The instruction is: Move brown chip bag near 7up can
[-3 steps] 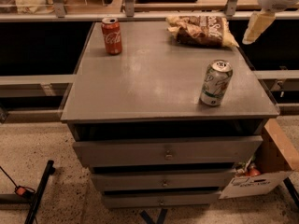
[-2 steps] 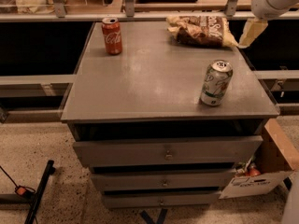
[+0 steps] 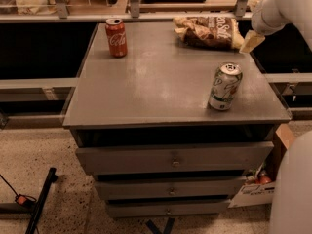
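The brown chip bag [image 3: 209, 31] lies flat at the back right of the grey cabinet top [image 3: 156, 82]. The 7up can [image 3: 225, 87] stands upright near the front right, well apart from the bag. My gripper [image 3: 252, 40] hangs from the white arm [image 3: 282, 9] at the cabinet's right edge, just beside the right end of the bag. It holds nothing that I can see.
A red cola can [image 3: 116, 37] stands at the back left of the top. The cabinet has several drawers below. A cardboard box [image 3: 263, 189] sits on the floor at the right, next to my white body [image 3: 292, 194]. A rail and shelves run behind the cabinet.
My gripper has moved left and down, closer to the right end of the chip bag. The bag and both cans have not moved.
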